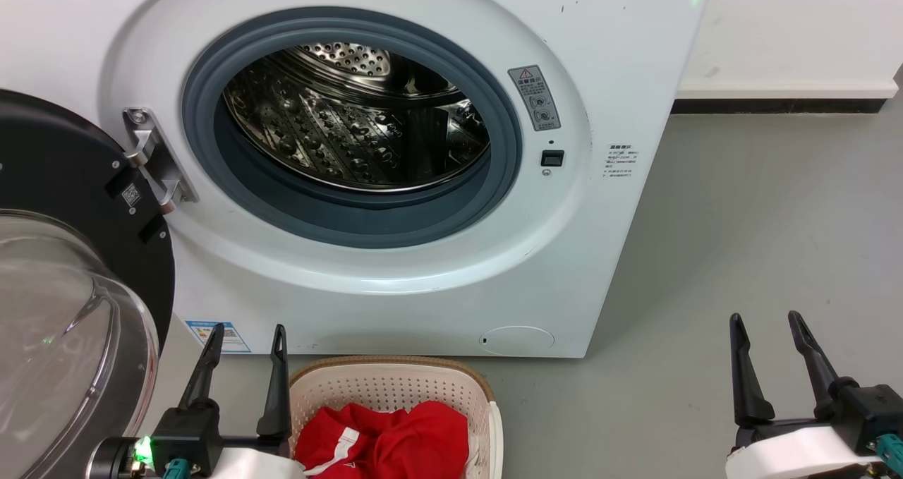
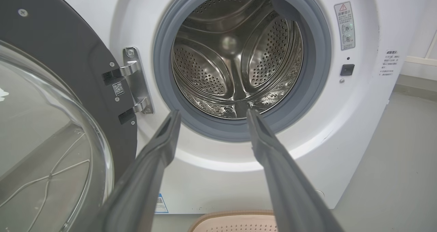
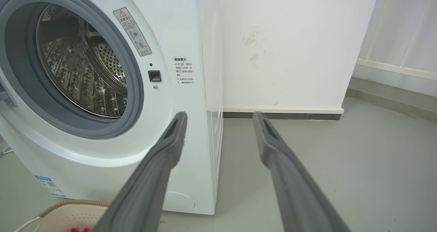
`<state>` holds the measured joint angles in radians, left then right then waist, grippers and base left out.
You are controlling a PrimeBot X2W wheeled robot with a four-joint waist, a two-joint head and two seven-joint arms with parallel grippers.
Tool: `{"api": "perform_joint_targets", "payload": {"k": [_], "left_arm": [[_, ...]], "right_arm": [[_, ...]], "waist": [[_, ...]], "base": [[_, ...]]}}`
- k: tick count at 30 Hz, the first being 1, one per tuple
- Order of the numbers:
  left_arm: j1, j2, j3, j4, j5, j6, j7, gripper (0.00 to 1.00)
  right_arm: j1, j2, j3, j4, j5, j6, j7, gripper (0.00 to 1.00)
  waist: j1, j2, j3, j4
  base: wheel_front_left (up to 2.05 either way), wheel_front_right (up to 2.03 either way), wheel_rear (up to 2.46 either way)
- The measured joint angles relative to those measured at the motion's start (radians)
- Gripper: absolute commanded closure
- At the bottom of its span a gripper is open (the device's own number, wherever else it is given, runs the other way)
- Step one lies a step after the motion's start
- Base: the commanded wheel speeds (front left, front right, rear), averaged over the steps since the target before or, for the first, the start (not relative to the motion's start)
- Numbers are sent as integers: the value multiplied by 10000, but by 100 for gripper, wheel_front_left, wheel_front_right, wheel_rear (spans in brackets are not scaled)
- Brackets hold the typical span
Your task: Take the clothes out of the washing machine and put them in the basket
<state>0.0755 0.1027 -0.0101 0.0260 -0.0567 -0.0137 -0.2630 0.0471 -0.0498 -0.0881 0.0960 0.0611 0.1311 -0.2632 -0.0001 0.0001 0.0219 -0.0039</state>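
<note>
A large white front-loading washing machine (image 1: 621,77) stands on a grey floor (image 1: 741,239) with its round, black-rimmed glass door (image 1: 63,310) swung wide open to the left on a metal hinge. Inside the grey rubber ring of the porthole, the steel drum (image 1: 353,119) shows bare perforated metal across its back wall, its sides and its raised ribs. On the floor just in front of the machine, below the porthole, sits a cream-white oval basket (image 1: 395,387) with perforated sides and a brown woven-look rim. The clothes (image 1: 395,440), a crumpled heap of bright red fabric with a white stripe showing, lie inside the basket below its rim; the bottom edge of the head view cuts off the near part of the basket. The left gripper (image 1: 248,329) is at the lower left, just beside the basket's left rim, its two long dark fingers pointing up and spread well apart with nothing between them; in the left wrist view they point at the lower edge of the porthole. The right gripper (image 1: 765,317) is at the lower right, over bare floor and well apart from the basket, its fingers likewise spread wide and holding nothing; in the right wrist view they frame the machine's right front corner and a white wall (image 3: 290,47) behind.
</note>
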Motion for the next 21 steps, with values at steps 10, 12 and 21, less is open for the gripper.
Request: {"api": "perform_joint_targets", "payload": {"k": [10,12,21], "left_arm": [[9,-157,234,56,104,-128,0,0],[9,-169,288,84,140,-128,0,0],[-7,-236,420,121,203,-196,0,0]], "right_arm": [[2,0,-19,-25,15,0,0,0],[2,0,-15,-27,15,0,0,0],[-3,0,-12,-25,27,0,0,0]], "waist": [[2,0,13,-45],[1,0,36,-45],[2,0,100,-33]], "base": [[0,0,0],[0,0,0],[0,0,0]]}}
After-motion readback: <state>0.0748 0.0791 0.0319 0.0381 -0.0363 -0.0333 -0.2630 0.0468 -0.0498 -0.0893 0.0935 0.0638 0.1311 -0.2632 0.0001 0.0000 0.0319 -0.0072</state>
